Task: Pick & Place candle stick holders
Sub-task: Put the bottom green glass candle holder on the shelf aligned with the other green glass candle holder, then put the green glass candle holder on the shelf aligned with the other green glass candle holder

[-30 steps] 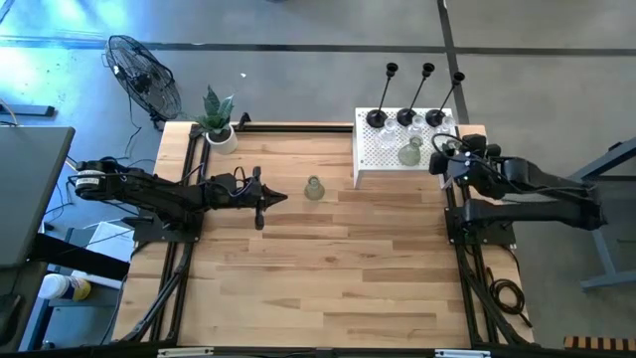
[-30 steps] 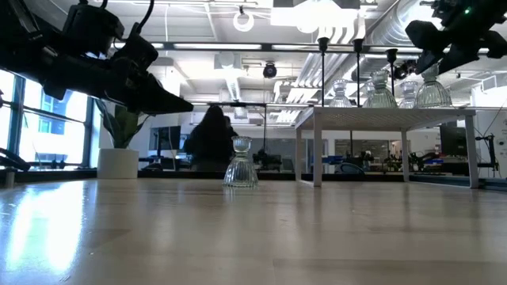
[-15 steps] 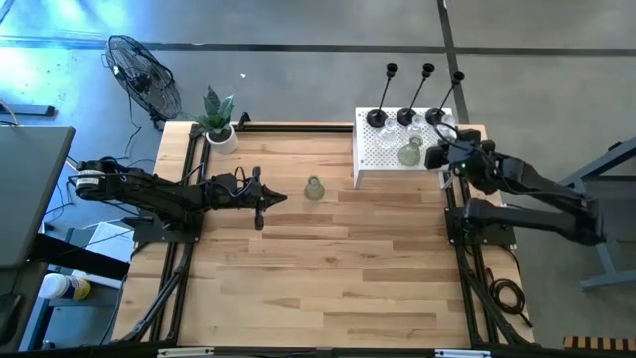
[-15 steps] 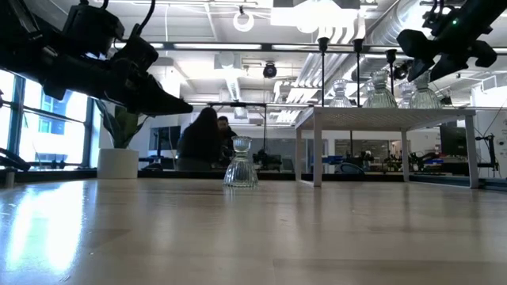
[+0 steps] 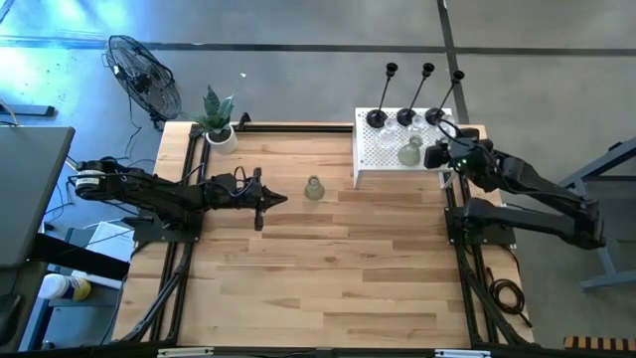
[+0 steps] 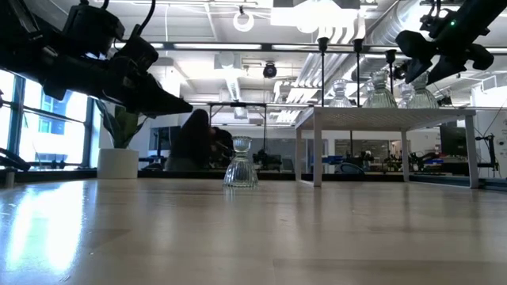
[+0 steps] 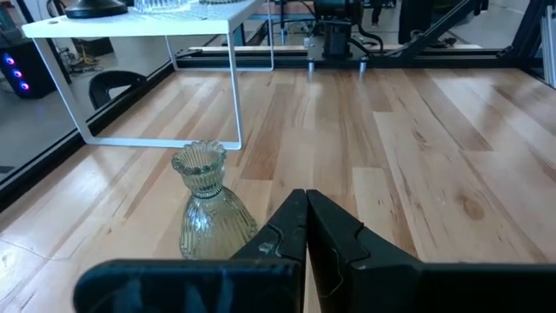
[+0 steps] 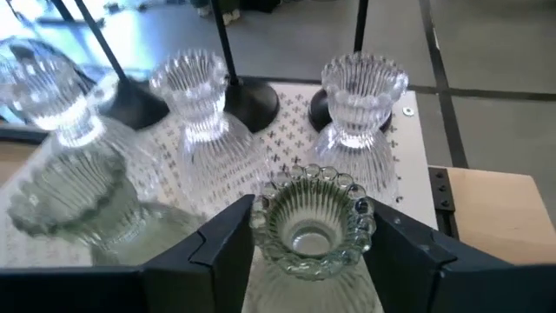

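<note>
On the white perforated box (image 5: 383,161) at the far right stand three black holders (image 5: 405,116), three clear glass holders (image 8: 204,96) and a pale-green one (image 5: 410,152). A second pale-green holder (image 8: 308,204) stands upright at the box's right end, its rim between the parted fingers of my right gripper (image 8: 314,228) (image 5: 435,156). One more glass holder (image 5: 314,188) (image 7: 208,209) stands on its base on the table, left of the box. My left gripper (image 5: 266,198) (image 7: 306,209) hovers shut just left of it, pointing at it. My right gripper's fingers (image 8: 234,235) come slanting down from the table's right and stand on either side of the pale-green holder's beaded rim (image 8: 261,222). I cannot tell whether they touch it. The holder is upright with its base on the box.
A green plant in a white pot (image 5: 219,124) stands at the table's far left corner. Dark rails (image 5: 189,239) run along the table's left and right edges. A fan (image 5: 144,80) stands on the floor beyond the table. Bare wood (image 5: 328,278) fills the near half.
My right gripper has swung a little toward the table's left, from beside the box's right end to over it, and the pale-green holder between its fingers has shifted the same way. My left arm has kept still.
</note>
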Robot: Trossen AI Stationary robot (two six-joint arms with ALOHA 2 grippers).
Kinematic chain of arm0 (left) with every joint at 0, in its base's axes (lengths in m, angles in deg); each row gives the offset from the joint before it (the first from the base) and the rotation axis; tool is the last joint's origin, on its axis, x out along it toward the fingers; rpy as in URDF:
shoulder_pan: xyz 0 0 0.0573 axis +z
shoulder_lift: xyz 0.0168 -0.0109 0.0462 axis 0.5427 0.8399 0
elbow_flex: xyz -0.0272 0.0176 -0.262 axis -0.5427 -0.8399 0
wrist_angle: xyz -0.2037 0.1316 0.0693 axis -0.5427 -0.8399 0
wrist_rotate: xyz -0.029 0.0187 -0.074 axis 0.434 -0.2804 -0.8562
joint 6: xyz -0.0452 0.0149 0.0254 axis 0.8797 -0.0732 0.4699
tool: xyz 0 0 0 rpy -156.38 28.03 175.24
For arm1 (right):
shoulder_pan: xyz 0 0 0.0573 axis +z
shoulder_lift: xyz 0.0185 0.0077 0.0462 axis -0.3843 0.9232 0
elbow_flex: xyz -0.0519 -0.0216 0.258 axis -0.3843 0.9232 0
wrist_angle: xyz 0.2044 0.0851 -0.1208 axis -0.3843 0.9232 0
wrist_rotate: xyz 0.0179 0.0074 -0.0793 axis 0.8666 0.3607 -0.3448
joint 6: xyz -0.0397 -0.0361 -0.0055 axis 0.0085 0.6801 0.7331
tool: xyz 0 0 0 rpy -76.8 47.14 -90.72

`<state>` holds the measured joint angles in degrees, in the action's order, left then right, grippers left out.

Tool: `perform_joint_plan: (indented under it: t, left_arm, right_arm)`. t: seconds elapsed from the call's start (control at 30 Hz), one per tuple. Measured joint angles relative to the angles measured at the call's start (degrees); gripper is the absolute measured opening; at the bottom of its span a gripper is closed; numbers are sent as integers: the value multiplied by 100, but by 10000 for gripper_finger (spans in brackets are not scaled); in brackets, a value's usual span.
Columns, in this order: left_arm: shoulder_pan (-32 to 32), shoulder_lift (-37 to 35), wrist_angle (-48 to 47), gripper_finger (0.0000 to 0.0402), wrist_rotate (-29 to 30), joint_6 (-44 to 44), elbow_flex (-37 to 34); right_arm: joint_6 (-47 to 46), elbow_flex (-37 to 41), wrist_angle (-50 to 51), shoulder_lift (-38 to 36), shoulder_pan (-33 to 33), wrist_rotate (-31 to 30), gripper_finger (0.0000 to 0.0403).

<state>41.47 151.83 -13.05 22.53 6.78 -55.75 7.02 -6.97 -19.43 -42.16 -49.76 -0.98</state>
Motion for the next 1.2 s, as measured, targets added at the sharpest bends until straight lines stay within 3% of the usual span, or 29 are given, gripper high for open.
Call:
perform_joint_plan:
  t: [0.4,0.73,0.9,1.1,1.2]
  left_arm:
    - [2,2,-131,1,0,15,0]
    - [1,1,-132,1,-87,155,0]
    - [0,2,-171,1,-228,190,0]
    - [0,2,-298,1,-312,404,0]
    - [0,2,-297,1,-306,602,0]
  right_arm:
    - [315,-233,153,-1,2,-29,257]
    - [727,-1324,749,0,18,289,258]
    - [714,-1659,1034,-2,413,568,188]
    - [703,-1359,957,4,1403,550,29]
    - [635,-1220,827,33,1986,479,14]
